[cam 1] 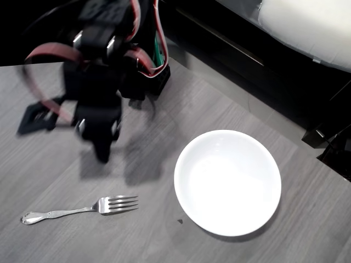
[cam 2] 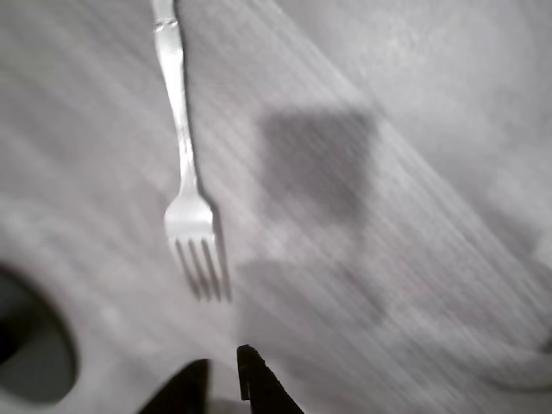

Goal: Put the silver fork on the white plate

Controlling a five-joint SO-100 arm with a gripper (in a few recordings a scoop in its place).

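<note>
The silver fork (cam 1: pixel 82 208) lies flat on the grey wood-grain table, its tines pointing right toward the white plate (cam 1: pixel 227 182), which has nothing in it. A hand's width of bare table separates fork and plate. My black gripper (cam 1: pixel 102 155) hangs above the table, up and slightly right of the fork's handle, touching nothing. In the blurred wrist view the fork (cam 2: pixel 185 185) runs from the top edge downward, tines nearest my gripper (cam 2: pixel 222 379). Its two dark fingertips (cam 2: pixel 253 373) stand a narrow gap apart with nothing between them.
The arm's black base and red cables (cam 1: pixel 143 66) stand at the table's back left. The table's back edge (cam 1: pixel 263 118) runs diagonally behind the plate, with dark floor and a white cushion (cam 1: pixel 307 27) beyond. A small dark speck (cam 1: pixel 180 221) lies near the plate's front-left rim.
</note>
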